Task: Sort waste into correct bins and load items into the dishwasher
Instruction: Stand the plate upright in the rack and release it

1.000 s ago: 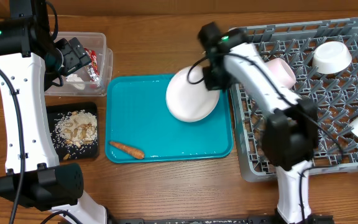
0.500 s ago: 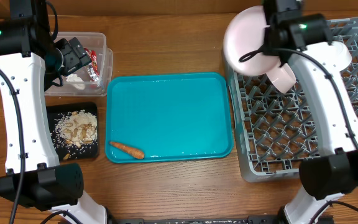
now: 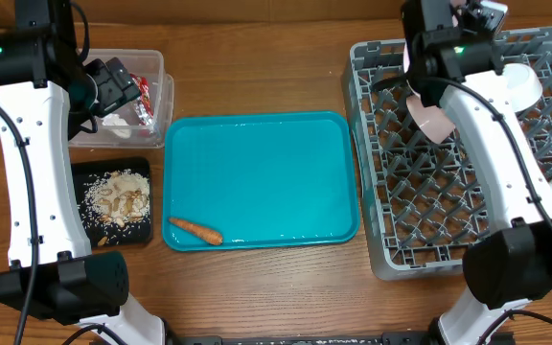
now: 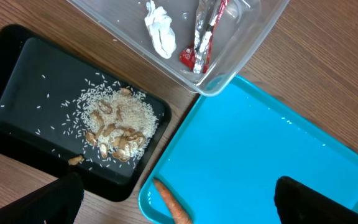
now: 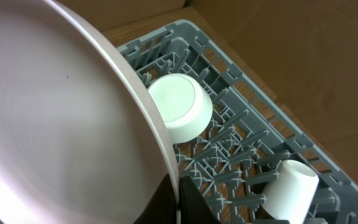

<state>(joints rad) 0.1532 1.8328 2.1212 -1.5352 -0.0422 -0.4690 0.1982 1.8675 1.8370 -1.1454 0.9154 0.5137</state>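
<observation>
The right gripper (image 5: 175,194) was clamped on the rim of the round pale pink plate (image 5: 61,124), which stood nearly on edge and filled the left of the right wrist view. From overhead, the arm held it over the far left corner of the grey dish rack (image 3: 448,192). Whether the plate touched the pegs could not be told. The rack lay along the right edge of the table (image 3: 257,57). A pale pink bowl (image 3: 434,120) sat among the pegs near its far left corner, and a white bowl (image 5: 179,106) lay upside down toward its far edge. A white cup (image 5: 291,186) rested on its side further along.

The left gripper (image 4: 179,183) hung with its fingers spread wide and nothing between them, above the left edge of the table. In the table's far left corner stood the clear plastic tub (image 4: 253,46), holding the crumpled white tissue (image 4: 160,28) and the red-and-silver wrapper (image 4: 204,37). Just nearer along the left edge lay the black tray (image 4: 17,81), with the rice scraps (image 4: 114,121) heaped toward its right side. The teal tray (image 3: 257,163) filled the middle of the table. The small orange carrot (image 3: 195,230) lay alone in its near left corner.
</observation>
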